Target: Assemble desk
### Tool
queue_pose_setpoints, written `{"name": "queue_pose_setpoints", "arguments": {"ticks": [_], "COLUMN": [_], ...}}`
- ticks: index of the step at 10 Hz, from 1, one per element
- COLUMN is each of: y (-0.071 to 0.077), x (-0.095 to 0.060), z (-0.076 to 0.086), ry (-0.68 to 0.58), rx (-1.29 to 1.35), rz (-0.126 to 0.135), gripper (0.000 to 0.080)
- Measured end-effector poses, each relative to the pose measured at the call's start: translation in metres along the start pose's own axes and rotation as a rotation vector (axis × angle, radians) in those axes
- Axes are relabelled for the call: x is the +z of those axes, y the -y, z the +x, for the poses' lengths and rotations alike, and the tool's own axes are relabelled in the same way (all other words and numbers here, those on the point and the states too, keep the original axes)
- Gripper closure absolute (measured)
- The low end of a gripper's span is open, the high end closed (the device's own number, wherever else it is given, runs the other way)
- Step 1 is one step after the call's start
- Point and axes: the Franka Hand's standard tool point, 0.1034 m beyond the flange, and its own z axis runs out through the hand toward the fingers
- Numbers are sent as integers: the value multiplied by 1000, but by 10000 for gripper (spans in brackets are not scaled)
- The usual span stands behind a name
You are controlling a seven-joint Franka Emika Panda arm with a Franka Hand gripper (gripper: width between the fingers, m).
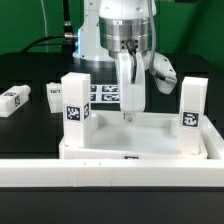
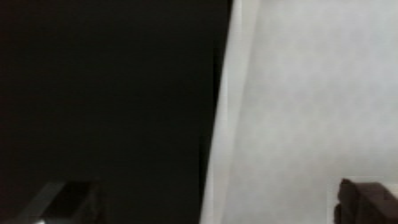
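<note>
Desk tabletop [image 1: 135, 138] lay at the table's front, one leg [image 1: 75, 100] and another leg [image 1: 193, 105] upright at its front corners. The gripper [image 1: 129, 112] hung over the back rim, jaws spread wide, holding nothing. It looked like light, stiff, slick plastic. Best pinched across the thin rim, or a leg's flat faces.

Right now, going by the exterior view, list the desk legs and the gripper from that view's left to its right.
far-left lying leg → second lying leg → left upright leg → gripper → right upright leg
</note>
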Motion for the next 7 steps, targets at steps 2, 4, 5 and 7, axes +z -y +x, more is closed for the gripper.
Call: {"name": "queue_pose_setpoints", "arguments": {"ticks": [2,4,5,7], "y": [0,-2,-2,-2], "x": [5,13,16,17], "z": [0,2,2,1], "ry": [-5,-11,-14,-15], "rx": [-3,-4,-5,-8], "rz": [-7,-19,-23,-25], "gripper": [151,151,151,415]}}
